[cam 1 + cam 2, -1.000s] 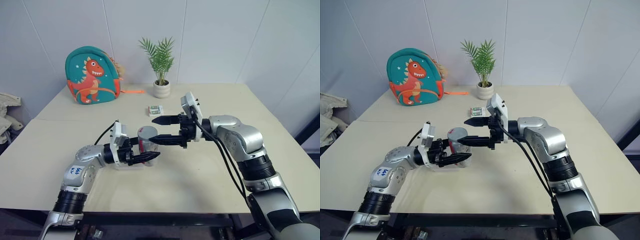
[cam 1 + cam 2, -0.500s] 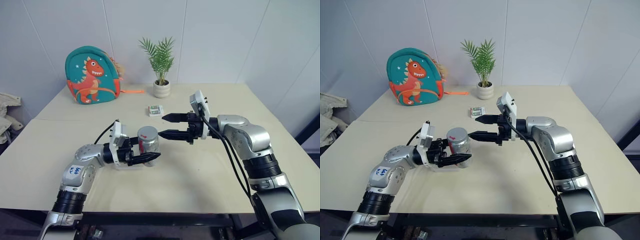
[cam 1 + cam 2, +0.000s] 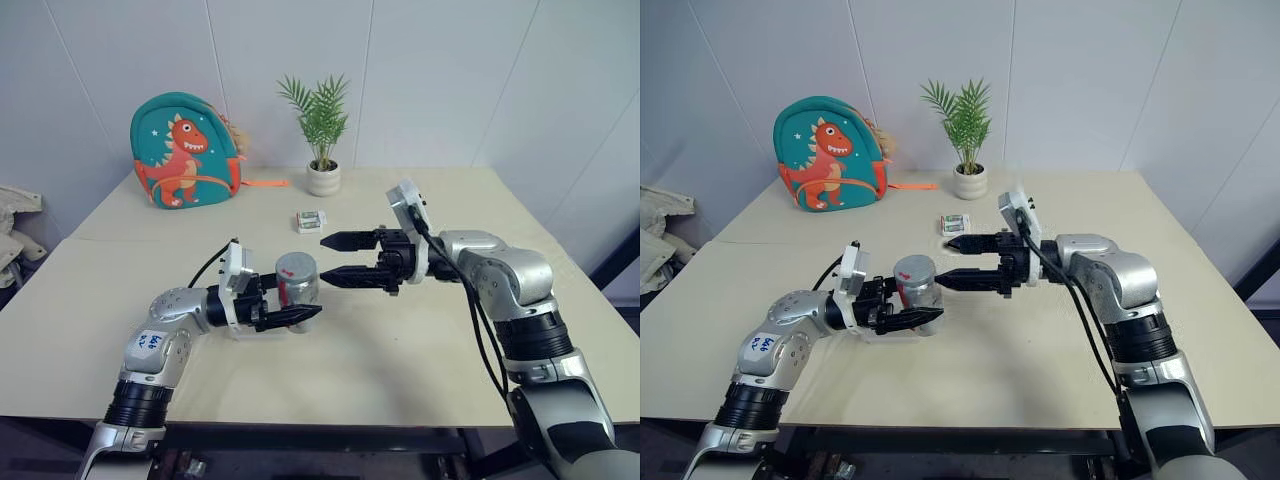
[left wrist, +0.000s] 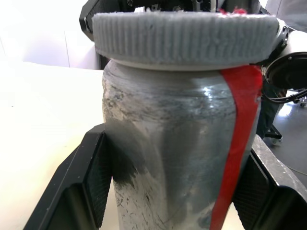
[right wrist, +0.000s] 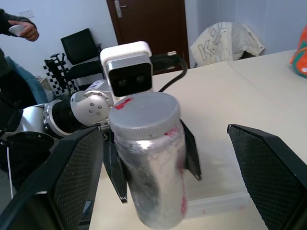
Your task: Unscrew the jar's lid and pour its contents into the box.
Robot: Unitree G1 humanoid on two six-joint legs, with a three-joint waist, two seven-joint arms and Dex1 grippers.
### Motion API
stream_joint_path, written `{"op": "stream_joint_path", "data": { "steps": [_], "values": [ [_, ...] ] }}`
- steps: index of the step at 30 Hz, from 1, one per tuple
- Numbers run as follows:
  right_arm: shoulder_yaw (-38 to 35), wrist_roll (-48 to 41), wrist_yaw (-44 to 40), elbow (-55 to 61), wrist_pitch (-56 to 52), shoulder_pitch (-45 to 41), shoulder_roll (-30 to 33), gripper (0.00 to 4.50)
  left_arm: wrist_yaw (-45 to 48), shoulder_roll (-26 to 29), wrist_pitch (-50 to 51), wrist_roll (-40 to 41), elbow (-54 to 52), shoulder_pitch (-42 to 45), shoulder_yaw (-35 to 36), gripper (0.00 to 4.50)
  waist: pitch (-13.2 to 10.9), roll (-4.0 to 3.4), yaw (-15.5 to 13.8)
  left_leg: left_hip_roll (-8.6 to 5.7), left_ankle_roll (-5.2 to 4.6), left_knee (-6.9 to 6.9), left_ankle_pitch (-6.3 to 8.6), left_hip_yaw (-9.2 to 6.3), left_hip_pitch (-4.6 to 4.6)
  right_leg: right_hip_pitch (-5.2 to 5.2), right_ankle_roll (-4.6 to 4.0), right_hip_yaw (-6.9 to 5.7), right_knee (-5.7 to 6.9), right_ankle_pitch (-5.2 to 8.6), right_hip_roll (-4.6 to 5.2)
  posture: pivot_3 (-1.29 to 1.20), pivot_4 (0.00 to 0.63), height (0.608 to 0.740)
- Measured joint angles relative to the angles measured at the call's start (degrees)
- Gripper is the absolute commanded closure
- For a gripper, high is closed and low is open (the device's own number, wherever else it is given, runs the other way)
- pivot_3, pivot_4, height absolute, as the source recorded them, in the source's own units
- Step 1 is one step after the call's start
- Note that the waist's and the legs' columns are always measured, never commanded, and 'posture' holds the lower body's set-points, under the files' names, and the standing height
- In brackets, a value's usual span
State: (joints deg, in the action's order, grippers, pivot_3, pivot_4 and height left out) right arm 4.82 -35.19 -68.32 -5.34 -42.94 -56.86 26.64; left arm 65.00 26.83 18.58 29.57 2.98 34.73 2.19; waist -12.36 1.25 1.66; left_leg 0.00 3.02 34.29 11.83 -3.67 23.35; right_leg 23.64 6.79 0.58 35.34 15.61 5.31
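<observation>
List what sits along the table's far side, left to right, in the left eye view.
Teal dinosaur backpack → potted green palm in a white pot, with the small white-and-green packet lying in front of them.

My worktop: pale beige table (image 3: 400,350). Far edge: dinosaur backpack (image 3: 183,150) by wall, potted plant (image 3: 322,178) right of it. Small white-and-green packet (image 3: 311,221) nearer middle. Clear box (image 3: 240,326) on table under my left gripper.
</observation>
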Motion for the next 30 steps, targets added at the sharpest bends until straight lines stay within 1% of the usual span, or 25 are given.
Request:
{"op": "stream_joint_path", "data": {
  "steps": [6, 14, 27, 28, 30],
  "values": [
    [2.2, 0.8, 1.8, 0.6, -0.2, -0.1, -3.0, 0.05, 0.0, 0.0, 0.1, 0.0, -0.1, -0.2, 0.0, 1.58, 0.0, 0.00, -0.1, 0.00, 0.00, 0.00, 0.00, 0.00, 0.01, 0.00, 0.00, 0.00, -0.01, 0.00, 0.01, 0.00, 0.150, 0.740],
    [3.0, 2.0, 3.2, 0.5, -0.2, -0.5, -4.9, 0.05, 0.0, 0.0, 0.1, 0.0, -0.3, -0.2, 0.0, 1.58, 0.0, 0.00, 0.0, 0.00, 0.00, 0.00, 0.00, 0.00, 0.01, 0.00, 0.00, 0.00, 0.00, 0.00, 0.00, 0.00, 0.150, 0.740],
    [3.0, 2.0, 3.5, 0.5, -0.2, -1.0, -5.9, 0.05, 0.0, 0.0, 0.3, 0.0, -0.3, -0.2, -0.1, 1.58, 0.0, 0.00, 0.0, 0.00, 0.00, 0.00, 0.00, 0.00, 0.01, 0.00, 0.00, 0.00, 0.00, 0.00, 0.00, 0.00, 0.150, 0.740],
    [3.0, 2.0, 3.5, 0.5, -0.2, -1.0, -6.0, 0.21, 0.0, 0.0, 0.3, 0.0, -0.3, -0.2, -0.1, 1.58, 0.0, 0.00, 0.0, 0.00, 0.00, 0.00, 0.00, 0.00, 0.01, 0.00, 0.00, 0.00, -0.01, 0.00, 0.00, 0.00, 0.150, 0.740],
    [3.0, 2.0, 3.4, 0.4, -0.2, -1.0, -6.2, 0.71, 0.0, 0.0, 0.5, 0.0, -0.3, -0.2, -0.1, 1.58, 0.0, 0.00, 0.0, 0.00, 0.00, 0.00, 0.00, 0.00, 0.01, 0.00, 0.00, 0.00, 0.00, 0.00, 0.00, 0.00, 0.150, 0.740]
  ]
}}
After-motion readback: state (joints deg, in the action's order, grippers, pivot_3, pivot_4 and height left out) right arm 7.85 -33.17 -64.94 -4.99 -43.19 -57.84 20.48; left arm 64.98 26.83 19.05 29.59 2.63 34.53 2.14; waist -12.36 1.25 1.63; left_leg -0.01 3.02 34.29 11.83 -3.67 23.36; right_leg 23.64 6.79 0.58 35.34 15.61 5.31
